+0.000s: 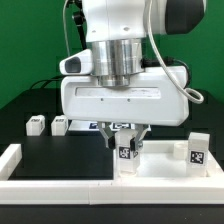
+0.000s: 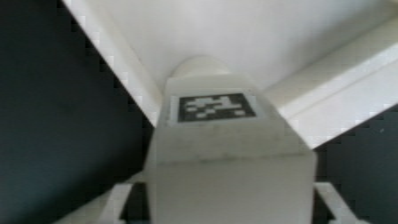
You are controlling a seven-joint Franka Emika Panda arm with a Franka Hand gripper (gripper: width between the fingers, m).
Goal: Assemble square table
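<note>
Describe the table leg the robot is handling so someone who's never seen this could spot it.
Follow the big white robot arm in the middle of the exterior view down to its gripper. The leg is the small white tagged block between the jaws, at the white tabletop. The two legs on the black table at that view's left, and another block at its right, stand ungripped.

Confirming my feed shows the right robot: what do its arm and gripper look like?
Glossy white arm with a dark grey joint cover, a silver-grey cylindrical wrist flange, then a wide white boxy gripper body with short black fingers and a black cable at its side.
</note>
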